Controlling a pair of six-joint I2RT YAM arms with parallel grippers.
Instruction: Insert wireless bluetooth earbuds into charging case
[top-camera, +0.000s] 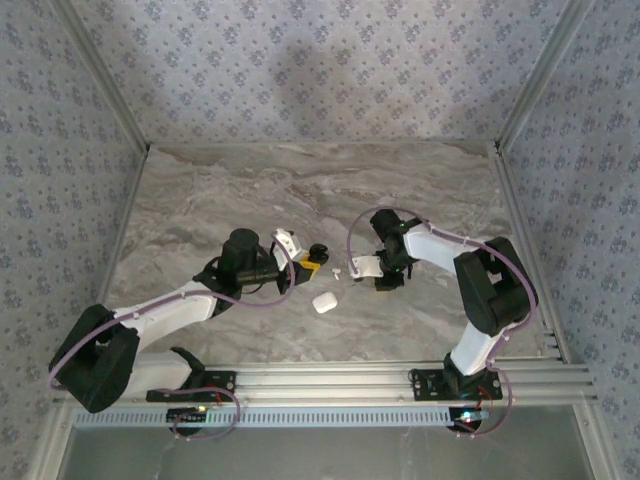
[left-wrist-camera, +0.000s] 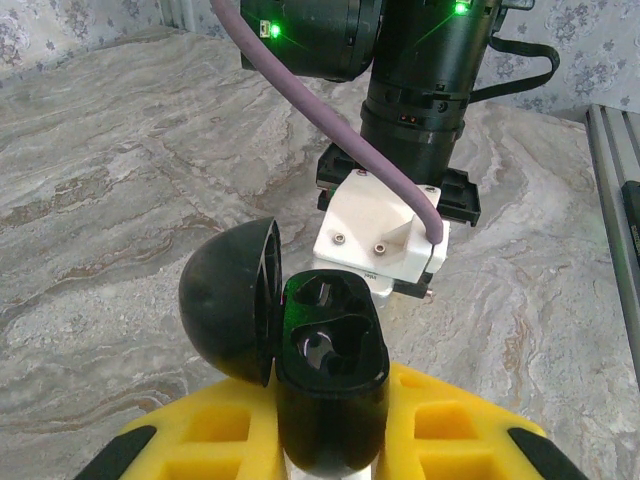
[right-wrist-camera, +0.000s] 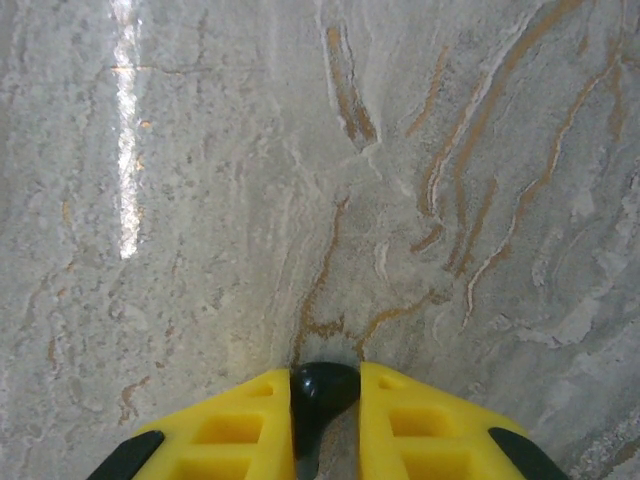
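1. White and glossy, a pebble-like closed case (top-camera: 323, 302) lies on the marble table (top-camera: 200, 200) nearest the arm bases, between the two arms and touched by neither.
2. Just beyond it, a tiny white piece (top-camera: 337, 270) rests on the table between the two grippers. It has the shape of an earbud, with a rounded head and a short stem.
3. The left gripper (left-wrist-camera: 325, 440) is pressed shut on the lower body of a black charging case (left-wrist-camera: 330, 380), with one yellow finger on each side. The case is held upright off the table, presumably so that it stays steady for loading.
4. The case's domed lid (left-wrist-camera: 228, 310) is swung open to the side, so the two moulded wells (left-wrist-camera: 325, 345) face upward. Both wells are seen to be empty, so insertion is judged not yet done.
5. The right gripper (right-wrist-camera: 325, 415) is closed around a black earbud (right-wrist-camera: 322, 392), judged as such from its small, rounded, glossy form. It is pinched at the very fingertips, probably so that most of it stays free to enter a well.
6. From the left wrist camera, the right arm's wrist is seen just behind the open case, pointing down. Whether the earbud is lifted clear of the marble cannot be told.
7. Farthest away, bare marble runs to the patterned walls (top-camera: 330, 70).
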